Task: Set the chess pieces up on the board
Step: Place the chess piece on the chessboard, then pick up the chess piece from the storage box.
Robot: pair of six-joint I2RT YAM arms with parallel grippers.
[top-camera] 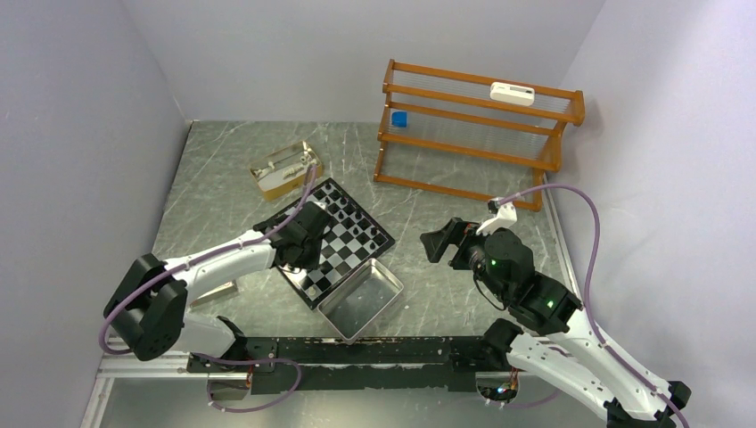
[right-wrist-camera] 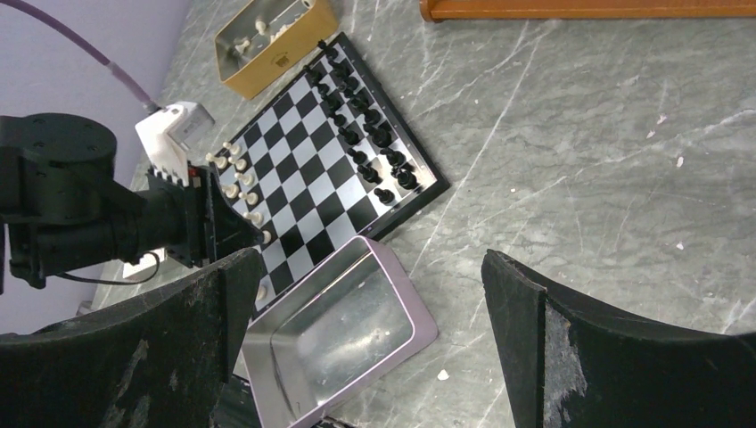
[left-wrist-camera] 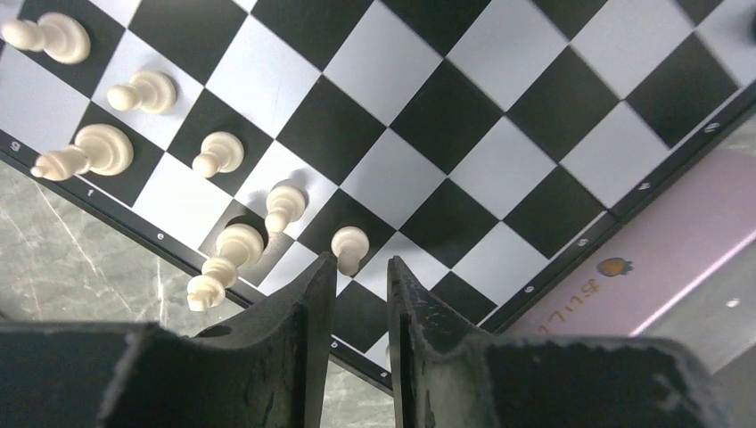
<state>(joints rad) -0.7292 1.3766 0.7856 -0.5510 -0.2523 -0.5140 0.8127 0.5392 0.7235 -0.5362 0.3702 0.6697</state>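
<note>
Over the grey bench (top-camera: 419, 201), the left hand (left-wrist-camera: 361, 265) is hovering slightly parted by a cream pawn (left-wrist-camera: 349, 243) on the board (left-wrist-camera: 499, 160); the right hand (right-wrist-camera: 372, 254) is hanging spread.

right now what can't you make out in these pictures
- Left wrist view: whether the left gripper touches the white pawn; one fingertip appears right beside the pawn's head.
- Top view: the white pieces on the board, hidden under the left arm.
- Right wrist view: the gold box, cut off by the top edge; its contents are too small.
- Top and right wrist views: which black pieces are which; too small.
</note>
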